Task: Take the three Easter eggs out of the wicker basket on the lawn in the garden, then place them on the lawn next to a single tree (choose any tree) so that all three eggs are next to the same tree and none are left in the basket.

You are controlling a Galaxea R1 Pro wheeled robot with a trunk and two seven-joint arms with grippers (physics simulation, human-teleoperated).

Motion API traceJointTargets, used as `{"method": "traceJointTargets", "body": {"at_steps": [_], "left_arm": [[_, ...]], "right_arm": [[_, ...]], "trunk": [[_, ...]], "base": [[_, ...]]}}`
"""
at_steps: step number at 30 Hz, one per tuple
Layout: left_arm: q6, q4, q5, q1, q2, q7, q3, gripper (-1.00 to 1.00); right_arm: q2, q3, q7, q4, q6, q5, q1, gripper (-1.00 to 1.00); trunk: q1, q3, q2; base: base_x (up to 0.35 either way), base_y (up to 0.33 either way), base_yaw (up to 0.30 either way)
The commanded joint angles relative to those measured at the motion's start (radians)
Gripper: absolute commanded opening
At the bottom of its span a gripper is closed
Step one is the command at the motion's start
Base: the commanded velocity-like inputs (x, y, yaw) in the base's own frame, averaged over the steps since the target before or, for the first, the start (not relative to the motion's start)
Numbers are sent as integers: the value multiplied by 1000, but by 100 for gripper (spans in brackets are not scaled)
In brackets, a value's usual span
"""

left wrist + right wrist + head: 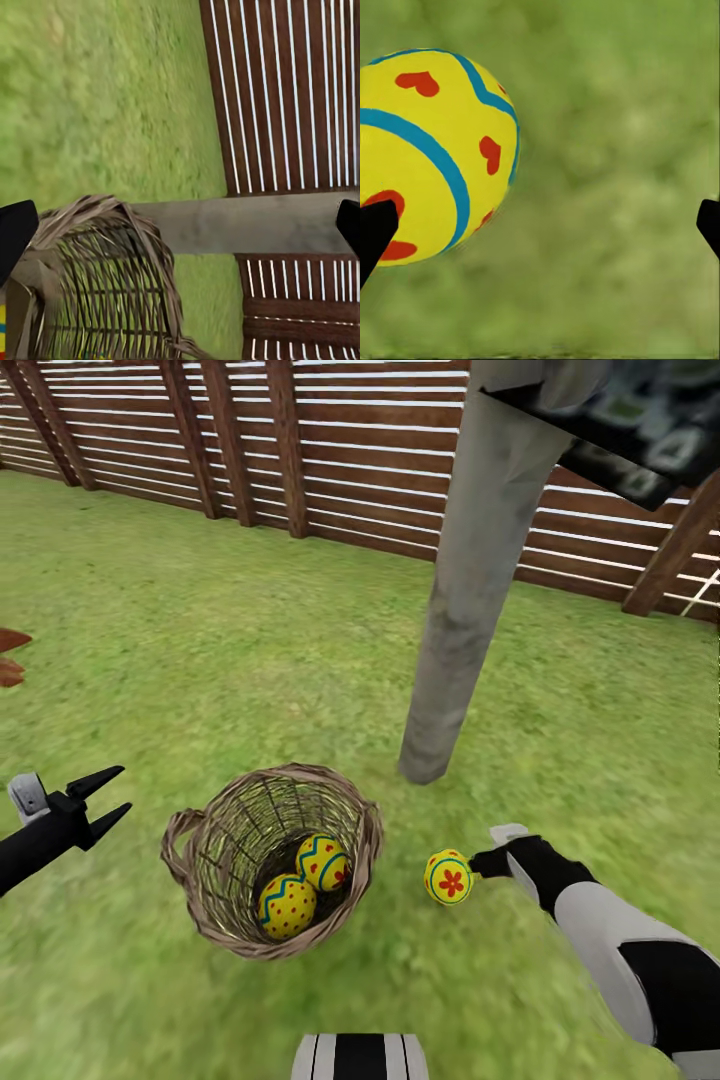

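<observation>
Jaws: our right gripper [540, 225] spread, egg [431, 154] against one finger, ungripped; left gripper [100, 800] spread, empty.
Next: wicker basket [355, 815] eggs lie nearer our left.

tree [470, 560] crown cropped, lawn [622, 112] blurred — basket [97, 285] wholly in view
</observation>
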Motion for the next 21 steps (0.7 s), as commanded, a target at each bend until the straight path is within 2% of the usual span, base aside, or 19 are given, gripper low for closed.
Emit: {"method": "traceJointTargets", "body": {"at_steps": [1, 3, 5, 9, 18, 21], "left_arm": [[5, 0, -9, -1, 0, -8, 1, 100], [5, 1, -9, -1, 0, -8, 2, 100], [5, 1, -9, -1, 1, -8, 3, 100], [7, -12, -4, 16, 7, -10, 4, 100], [10, 2, -3, 33, 8, -11, -2, 100], [10, 3, -3, 34, 8, -12, -3, 100]], "right_arm": [[-36, -2, 129, -2, 32, -18, 0, 100], [-59, -5, 237, -2, 55, -32, 0, 100], [-79, -25, 322, -2, 68, -47, 1, 100], [-82, -48, 315, 4, 59, -70, -22, 100], [-31, -98, 364, -1, 78, -129, -44, 100], [-27, -104, 369, -2, 94, -147, -44, 100]], "trunk": [[-1, 3, 0], [-1, 11, 1], [-2, 19, 1], [-4, 34, 2], [-8, 69, 4], [-10, 81, 5]], "base": [[0, 0, 0], [0, 0, 0], [0, 0, 0], [0, 0, 0], [0, 0, 0], [-146, 31, 0]]}}
